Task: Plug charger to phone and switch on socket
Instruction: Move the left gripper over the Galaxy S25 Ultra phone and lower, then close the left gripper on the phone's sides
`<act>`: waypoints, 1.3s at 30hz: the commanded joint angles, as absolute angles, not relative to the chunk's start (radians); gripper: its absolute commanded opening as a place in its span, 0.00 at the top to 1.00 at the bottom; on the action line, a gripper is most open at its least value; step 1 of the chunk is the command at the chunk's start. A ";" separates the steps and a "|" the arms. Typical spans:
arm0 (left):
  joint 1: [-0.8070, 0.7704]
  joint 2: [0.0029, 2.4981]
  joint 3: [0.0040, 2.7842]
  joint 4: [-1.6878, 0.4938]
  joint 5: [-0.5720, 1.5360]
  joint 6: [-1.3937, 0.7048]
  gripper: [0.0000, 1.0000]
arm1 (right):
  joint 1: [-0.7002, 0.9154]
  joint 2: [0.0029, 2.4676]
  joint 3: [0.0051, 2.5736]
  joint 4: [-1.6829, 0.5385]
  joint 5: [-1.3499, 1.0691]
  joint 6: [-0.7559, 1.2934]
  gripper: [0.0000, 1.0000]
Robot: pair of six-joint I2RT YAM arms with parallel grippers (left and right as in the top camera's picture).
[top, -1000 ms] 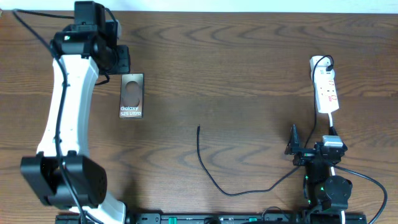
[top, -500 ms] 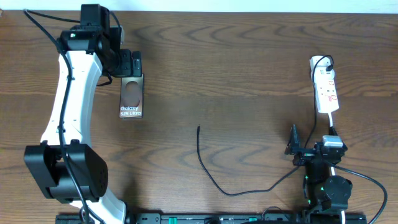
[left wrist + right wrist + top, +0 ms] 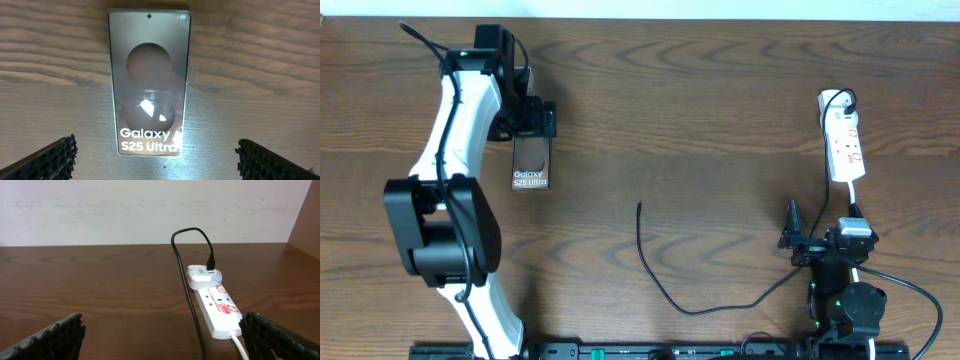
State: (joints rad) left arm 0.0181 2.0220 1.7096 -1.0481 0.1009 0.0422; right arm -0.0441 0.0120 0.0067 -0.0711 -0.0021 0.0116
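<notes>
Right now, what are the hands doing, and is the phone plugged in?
Left hand open, empty, at the phone. Right hand open, empty, facing the socket. Charger tip loose mid-table, unplugged.

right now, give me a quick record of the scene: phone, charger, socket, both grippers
phone: flat on the table, left side, lettering up, nothing plugged in
charger: black cable lying mid-table, free tip apart from the phone
socket: white strip at the right, a black lead in the white adapter at its far end
left gripper: open, above the phone, holding nothing
right gripper: open, front right, holding nothing
</notes>
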 commanded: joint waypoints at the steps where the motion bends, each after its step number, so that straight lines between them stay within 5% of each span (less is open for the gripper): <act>1: 0.023 2.056 1.697 -1.058 0.093 0.048 0.00 | -0.038 0.007 0.006 -0.076 0.009 0.022 0.01; 39: 0.023 2.096 1.622 -0.948 0.066 0.048 0.00 | -0.038 0.007 0.006 -0.076 0.009 0.022 0.01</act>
State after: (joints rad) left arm 0.0181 2.0796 1.6329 -0.9470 0.0975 0.0422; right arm -0.0441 0.0120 0.0067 -0.0711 -0.0021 0.0116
